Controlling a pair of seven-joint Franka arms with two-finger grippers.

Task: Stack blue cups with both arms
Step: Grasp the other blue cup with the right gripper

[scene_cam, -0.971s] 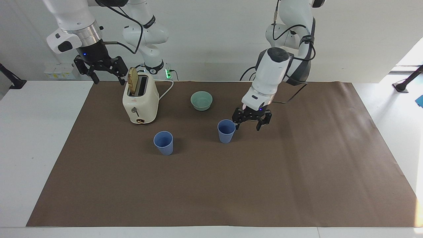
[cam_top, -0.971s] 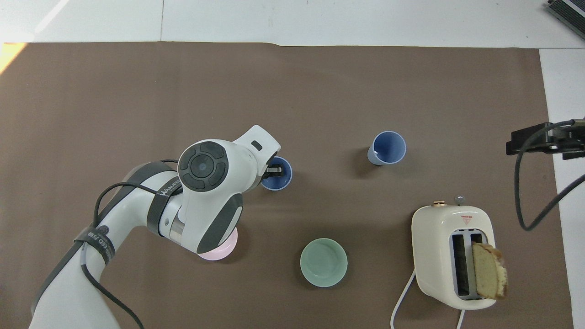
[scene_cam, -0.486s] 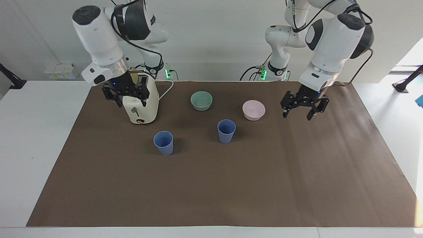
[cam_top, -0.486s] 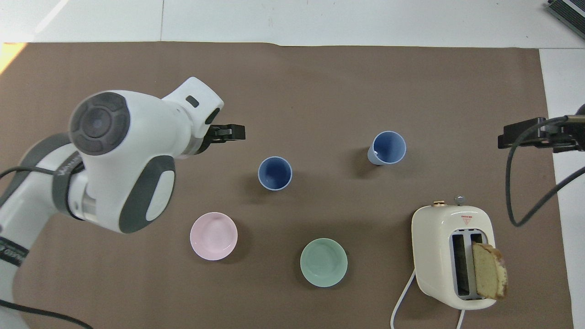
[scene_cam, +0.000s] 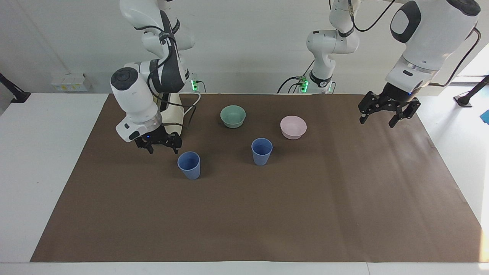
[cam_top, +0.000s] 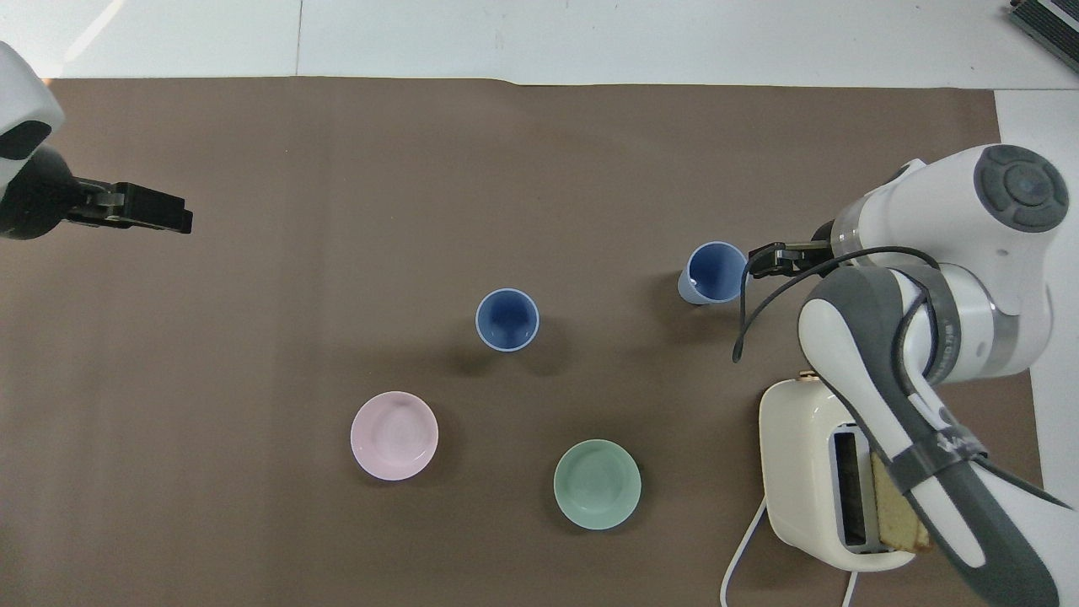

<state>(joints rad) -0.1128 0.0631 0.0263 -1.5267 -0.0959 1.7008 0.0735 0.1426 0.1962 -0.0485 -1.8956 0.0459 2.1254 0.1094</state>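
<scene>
Two blue cups stand upright and apart on the brown mat. One cup [scene_cam: 189,165] [cam_top: 715,271] is toward the right arm's end, the other cup [scene_cam: 261,151] [cam_top: 507,319] is near the mat's middle. My right gripper [scene_cam: 163,149] [cam_top: 763,257] is open and empty, low over the mat, right beside the first cup on the side toward the right arm's end, not touching it. My left gripper [scene_cam: 376,123] [cam_top: 173,219] is open and empty, raised over the mat toward the left arm's end, well away from both cups.
A green bowl [scene_cam: 233,116] [cam_top: 597,484] and a pink bowl [scene_cam: 293,127] [cam_top: 394,435] sit nearer to the robots than the cups. A cream toaster [scene_cam: 172,110] [cam_top: 801,472] with a bread slice [cam_top: 902,506] stands under the right arm, partly hidden by it.
My left gripper has pulled away from the middle cup toward the left arm's end and risen. My right gripper has come down from beside the toaster to beside the other cup.
</scene>
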